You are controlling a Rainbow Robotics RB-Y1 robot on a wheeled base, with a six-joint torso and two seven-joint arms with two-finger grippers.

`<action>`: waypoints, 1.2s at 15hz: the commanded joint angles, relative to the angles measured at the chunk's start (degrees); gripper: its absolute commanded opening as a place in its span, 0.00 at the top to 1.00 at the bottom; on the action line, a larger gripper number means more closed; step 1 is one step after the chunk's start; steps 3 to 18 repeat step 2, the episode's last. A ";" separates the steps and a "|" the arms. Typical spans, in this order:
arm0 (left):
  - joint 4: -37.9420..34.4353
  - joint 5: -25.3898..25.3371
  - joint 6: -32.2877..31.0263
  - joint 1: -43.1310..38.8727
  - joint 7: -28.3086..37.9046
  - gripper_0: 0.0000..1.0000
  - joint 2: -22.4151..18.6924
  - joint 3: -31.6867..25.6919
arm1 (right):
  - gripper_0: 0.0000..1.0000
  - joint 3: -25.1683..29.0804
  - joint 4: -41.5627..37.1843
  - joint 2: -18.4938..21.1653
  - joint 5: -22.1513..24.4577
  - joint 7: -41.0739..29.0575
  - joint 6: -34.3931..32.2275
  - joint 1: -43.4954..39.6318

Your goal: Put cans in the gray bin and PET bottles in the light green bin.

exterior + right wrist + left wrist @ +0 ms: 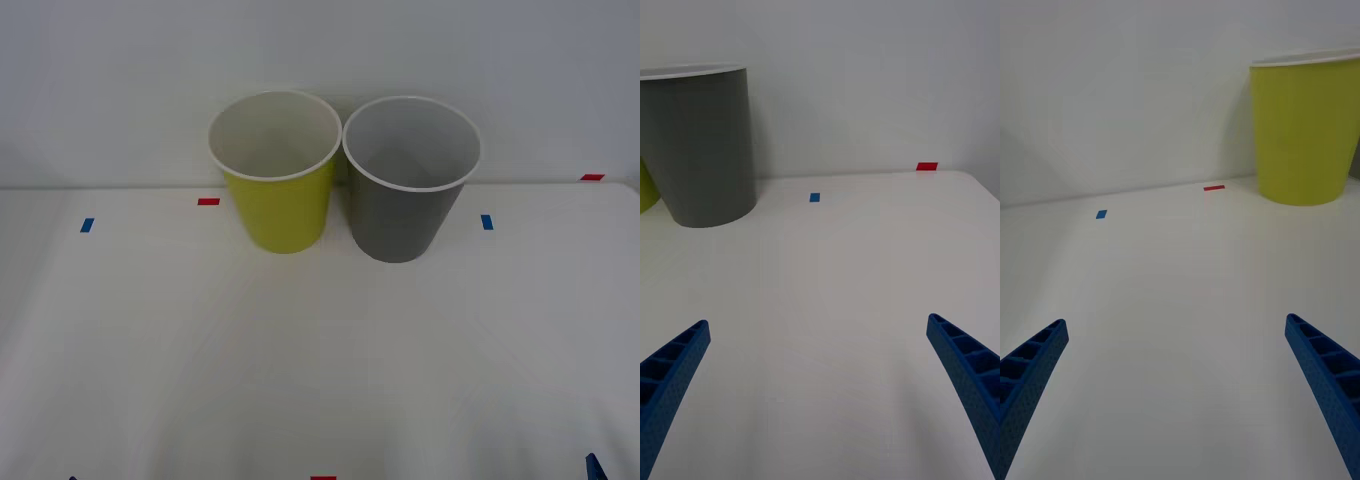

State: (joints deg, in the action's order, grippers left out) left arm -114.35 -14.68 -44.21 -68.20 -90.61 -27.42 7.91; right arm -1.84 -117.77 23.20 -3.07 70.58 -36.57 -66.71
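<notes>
Now the two bins stand side by side at the far middle of the white table (320, 350), their rims almost touching: the light green bin (277, 205) on the left and the gray bin (405, 215) on the right, both upright and, as far as the front view lets one look inside, with no object visible at the part of the inside that shows. The left gripper (1176, 390) hovers low over the near left part of the table with its blue fingers spread wide and nothing between them; the light green bin lies far ahead of it and to the right. The right gripper (816, 390) hovers over the near right part, also spread wide and holding nothing, with the gray bin far ahead and to the left. No can or bottle lies on the table, so its direction and long axis cannot be told. Probably each arm is nearer to its own bin, and the next move waits for an object to appear.
</notes>
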 commanded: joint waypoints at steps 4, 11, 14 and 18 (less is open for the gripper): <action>0.00 0.00 0.00 0.00 0.00 0.00 0.00 0.00 | 0.00 0.00 0.00 0.00 -0.01 0.00 0.01 0.00; 0.00 0.00 0.00 0.00 0.00 0.00 0.00 0.00 | 0.00 0.00 0.00 0.00 -0.01 0.00 0.01 0.00; 0.00 0.00 0.00 0.00 0.00 0.00 0.00 0.00 | 0.00 0.00 0.00 0.00 -0.01 0.00 0.01 0.00; 0.00 0.00 0.00 0.00 0.00 0.00 0.00 0.00 | 0.00 0.00 0.00 0.00 -0.01 0.00 0.01 0.00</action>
